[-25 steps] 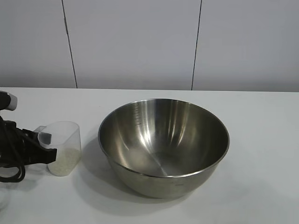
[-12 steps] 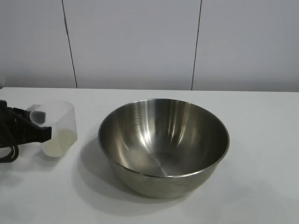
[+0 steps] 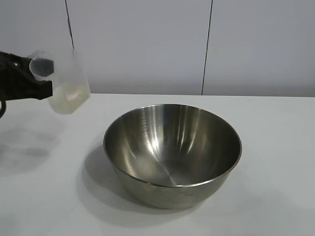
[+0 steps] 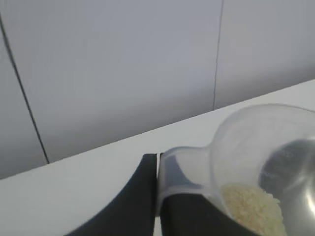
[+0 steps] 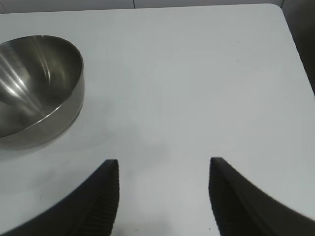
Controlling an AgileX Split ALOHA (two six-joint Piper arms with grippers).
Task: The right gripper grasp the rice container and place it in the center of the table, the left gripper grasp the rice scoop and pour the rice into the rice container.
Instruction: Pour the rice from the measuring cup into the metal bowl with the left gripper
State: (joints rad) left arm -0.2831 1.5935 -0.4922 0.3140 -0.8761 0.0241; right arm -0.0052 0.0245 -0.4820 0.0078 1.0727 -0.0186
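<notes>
The rice container (image 3: pixel 172 155), a big shiny steel bowl, stands on the white table (image 3: pixel 275 172) near its middle, and its inside looks bare. Up at the far left my left gripper (image 3: pixel 45 81) is shut on the handle of the rice scoop (image 3: pixel 66 83), a clear plastic cup held in the air well above the table and left of the bowl. White rice (image 3: pixel 69 96) lies in its lower part. The left wrist view shows the scoop (image 4: pixel 256 157), the rice (image 4: pixel 253 206) and my left gripper (image 4: pixel 158 162) pinching its handle. My right gripper (image 5: pixel 164 167) stands open over bare table, apart from the bowl (image 5: pixel 34 88).
A panelled white wall (image 3: pixel 147 44) runs behind the table. The table's far corner and edge (image 5: pixel 283 19) show in the right wrist view, with dark floor beyond.
My left gripper has lifted the rice scoop from the tabletop up into the air, slightly tilting it. The bowl has not moved.
</notes>
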